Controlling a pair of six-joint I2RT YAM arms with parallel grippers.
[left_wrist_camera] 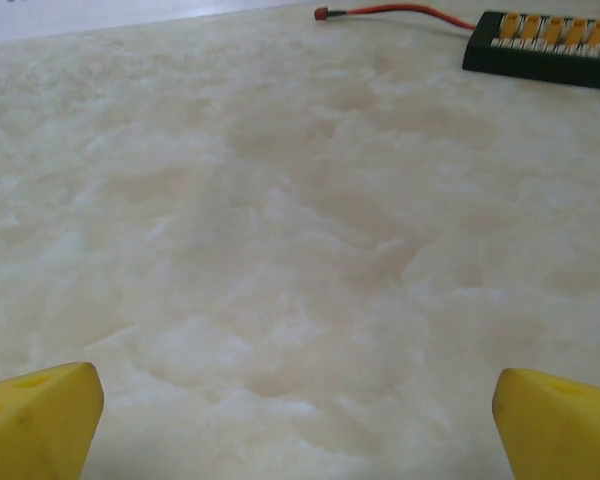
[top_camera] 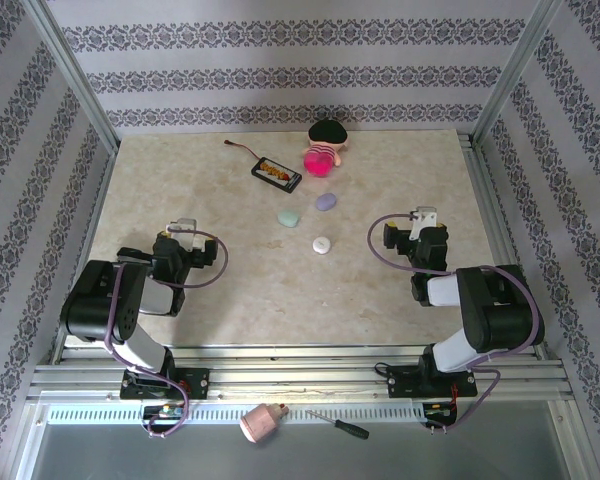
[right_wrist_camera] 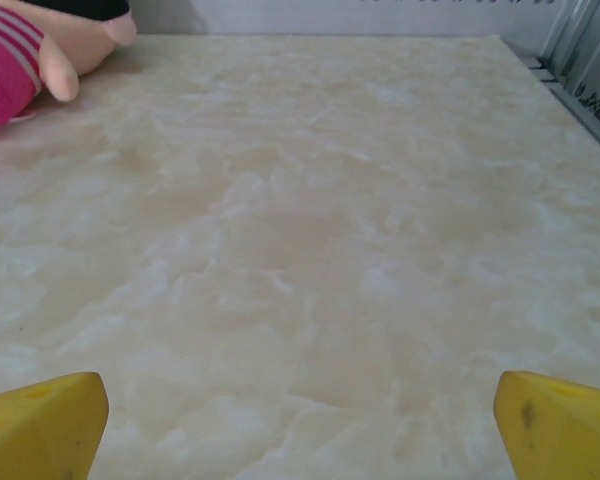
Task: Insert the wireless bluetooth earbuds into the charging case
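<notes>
While both arms sit folded close to the near edge of the table (top_camera: 180,180), the left gripper (left_wrist_camera: 298,425) stands spread wide with nothing between its yellow fingertips (left_wrist_camera: 35,420), and bare marbled tabletop lies ahead of it. The right gripper (right_wrist_camera: 300,425) is spread just as wide and is just as empty. Three pebble-shaped charging cases lie around the middle of the table, well apart from both grippers: a mint green case (top_camera: 288,217), a lavender case (top_camera: 326,201) just beyond it toward the far edge, and a white case (top_camera: 322,244) nearest the arms. The wireless bluetooth earbuds are too small to make out from above. Toward the far edge rests a black connector board (top_camera: 277,172) with yellow plugs and a red lead (top_camera: 242,149). Just beside it lies a plush doll (top_camera: 325,150) in pink with a black cap.
</notes>
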